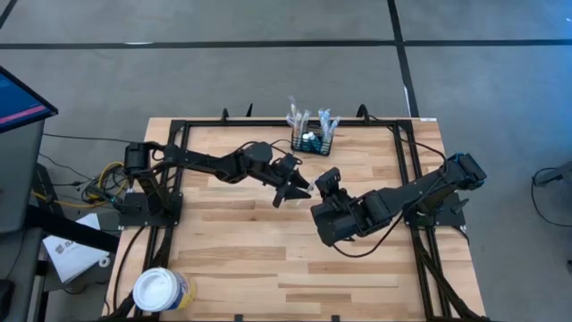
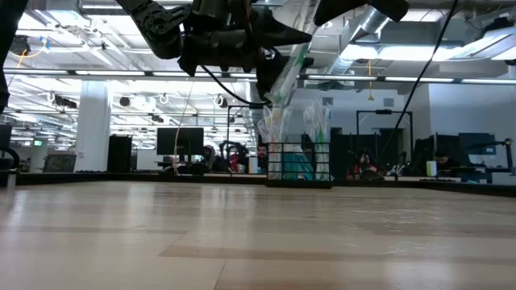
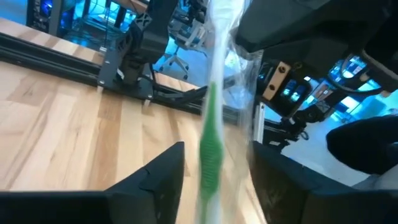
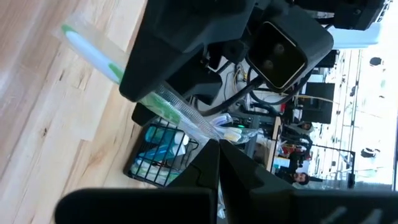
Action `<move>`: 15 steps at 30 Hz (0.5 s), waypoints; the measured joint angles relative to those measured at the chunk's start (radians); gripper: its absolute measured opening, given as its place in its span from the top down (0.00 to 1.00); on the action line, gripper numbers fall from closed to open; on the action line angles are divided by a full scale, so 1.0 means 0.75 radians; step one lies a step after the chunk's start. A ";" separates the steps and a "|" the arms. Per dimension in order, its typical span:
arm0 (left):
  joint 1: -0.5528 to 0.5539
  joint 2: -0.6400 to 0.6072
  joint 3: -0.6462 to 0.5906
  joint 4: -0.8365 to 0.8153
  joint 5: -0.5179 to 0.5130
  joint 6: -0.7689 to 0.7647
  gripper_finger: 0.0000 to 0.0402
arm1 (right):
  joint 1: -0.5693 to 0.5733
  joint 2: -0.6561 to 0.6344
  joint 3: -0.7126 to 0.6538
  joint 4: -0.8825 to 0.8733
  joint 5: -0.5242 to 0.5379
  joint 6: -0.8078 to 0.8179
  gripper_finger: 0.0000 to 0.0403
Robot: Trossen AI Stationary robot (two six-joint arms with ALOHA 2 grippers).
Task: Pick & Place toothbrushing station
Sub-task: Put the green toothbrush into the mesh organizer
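With one wrapped green toothbrush [image 3: 210,146] between parted jaws, the left gripper [image 1: 291,185] hovers near the toothbrushing station [image 1: 311,140] at the tabletop's [image 1: 250,259] far edge, containing several packets; right gripper [image 1: 328,181] clenched, holding the end of the toothbrush's wrapper.

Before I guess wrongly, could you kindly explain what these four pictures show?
Two dark robot arms work at a wooden table. One picture looks straight down, one looks level across the tabletop, and two come from cameras on the arms' wrists. At the far edge stands a small black mesh caddy holding wrapped toothbrushes; a round white tub sits at the near corner. The left pincer has a green toothbrush in clear wrapping between its fingers, raised above the table. The right pincer waits beside it, shut on the end of the wrapping.
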State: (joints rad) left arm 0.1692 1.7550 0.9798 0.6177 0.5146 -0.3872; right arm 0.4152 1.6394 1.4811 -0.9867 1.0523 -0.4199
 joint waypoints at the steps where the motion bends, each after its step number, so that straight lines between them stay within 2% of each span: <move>1: 0.000 0.000 0.000 -0.003 -0.005 0.016 0.59 | 0.001 0.000 0.000 0.000 -0.001 0.001 1.00; 5: 0.000 0.000 0.000 -0.003 -0.006 0.022 0.69 | 0.003 0.000 0.000 0.000 -0.002 0.002 1.00; 12: 0.000 0.000 0.000 -0.004 -0.013 0.050 0.95 | 0.001 0.000 0.000 0.004 -0.018 0.025 1.00; 15: 0.000 0.000 0.000 -0.013 -0.026 0.067 0.96 | 0.001 0.000 0.000 0.002 -0.052 0.027 1.00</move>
State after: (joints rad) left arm 0.1692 1.7550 0.9798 0.6077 0.4950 -0.3372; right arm 0.4160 1.6394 1.4811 -0.9850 1.0133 -0.4000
